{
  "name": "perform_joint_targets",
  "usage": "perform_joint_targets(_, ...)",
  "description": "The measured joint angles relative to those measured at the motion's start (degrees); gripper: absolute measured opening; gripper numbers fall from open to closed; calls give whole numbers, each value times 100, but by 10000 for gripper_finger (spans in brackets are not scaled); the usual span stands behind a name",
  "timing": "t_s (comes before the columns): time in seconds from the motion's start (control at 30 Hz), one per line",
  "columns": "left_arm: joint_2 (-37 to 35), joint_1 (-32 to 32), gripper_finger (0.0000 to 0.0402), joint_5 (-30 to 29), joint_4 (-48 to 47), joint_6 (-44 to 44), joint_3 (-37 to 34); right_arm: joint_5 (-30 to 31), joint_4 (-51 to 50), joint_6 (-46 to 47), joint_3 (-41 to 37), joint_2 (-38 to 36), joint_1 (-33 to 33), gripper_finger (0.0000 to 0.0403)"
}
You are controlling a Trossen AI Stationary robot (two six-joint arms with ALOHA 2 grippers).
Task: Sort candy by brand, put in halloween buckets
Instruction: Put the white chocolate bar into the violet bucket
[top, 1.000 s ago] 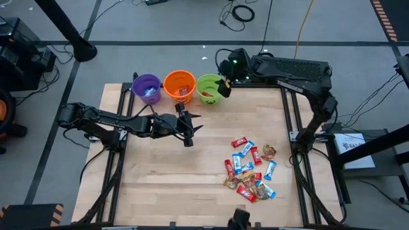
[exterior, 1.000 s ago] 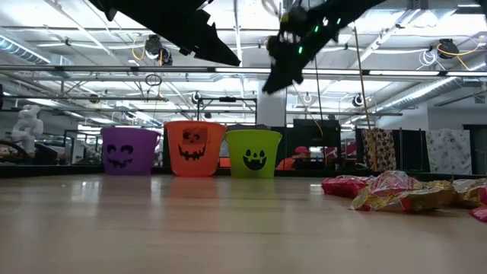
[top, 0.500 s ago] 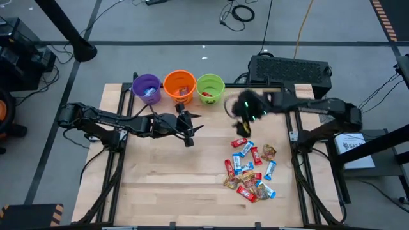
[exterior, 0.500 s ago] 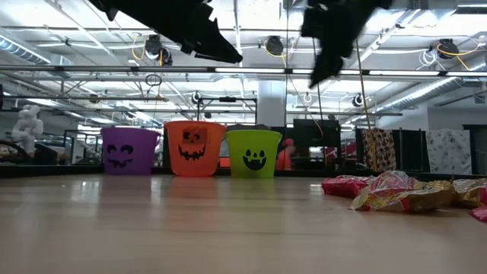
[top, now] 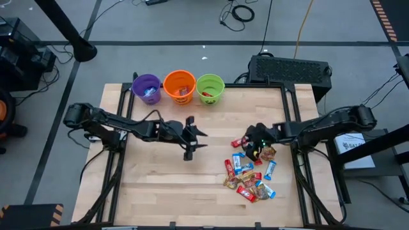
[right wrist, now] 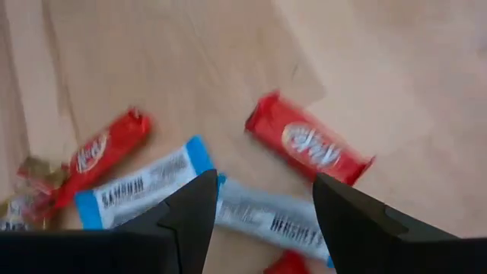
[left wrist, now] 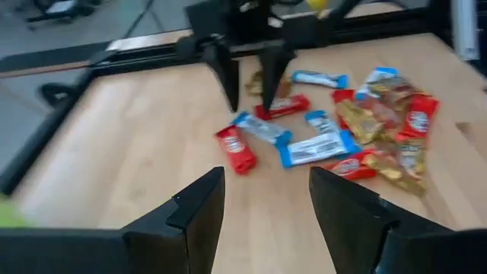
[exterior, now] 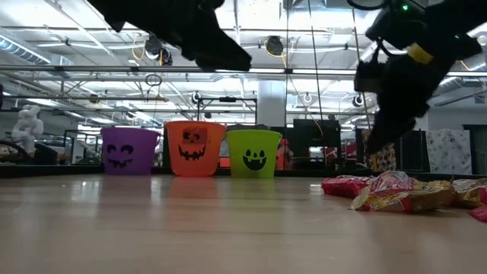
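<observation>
High view: the right hand [top: 254, 145] is down over the far edge of the candy pile [top: 250, 169], which lies scattered on the right half of the table [top: 160, 172], well apart from the three halloween buckets standing in a row at the far edge: the purple bucket [top: 146, 87], the orange bucket [top: 179, 85] and the green bucket [top: 210, 88]. Each bucket shows some candy inside. The right hand's jaws stand well open and hold nothing; in its wrist view a red bar [right wrist: 308, 146] and a blue-and-silver bar [right wrist: 141, 187] lie on the wood just ahead of the fingers [right wrist: 190, 217]. The left hand [top: 193, 136] hovers above bare table at mid-table, pointing toward the pile, also open and empty.

The step in hand looks like the reach for the next piece: the right hand is settling on a bar at the pile's edge. The next move calls for lowering so the fingers straddle a single wrapper, closing without catching a neighbour, since the bars lie touching or overlapping, then carrying it across to whichever bucket matches its brand; which bucket takes which brand I cannot tell from here
</observation>
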Motion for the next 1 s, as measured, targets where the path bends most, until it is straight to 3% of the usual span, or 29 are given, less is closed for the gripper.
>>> perform_joint_targets(0.23, 708, -55, 200, 601, 424, 2, -2, 208, 484, 56, -37, 348, 663, 197)
perform_joint_targets(0.47, 1316, -55, 200, 876, 831, 4, 86, 326, 676, -704, -39, 693, 1165, 143)
perform_joint_targets(0.6, 1440, -55, 200, 872, 802, 4, 83, 905, 717, -1153, -41, 953, 1509, 125)
perform_joint_targets(1.0, 1446, -40, 200, 855, 873, 53, 87, 2071, 985, -1999, -26, 1782, 1935, 176)
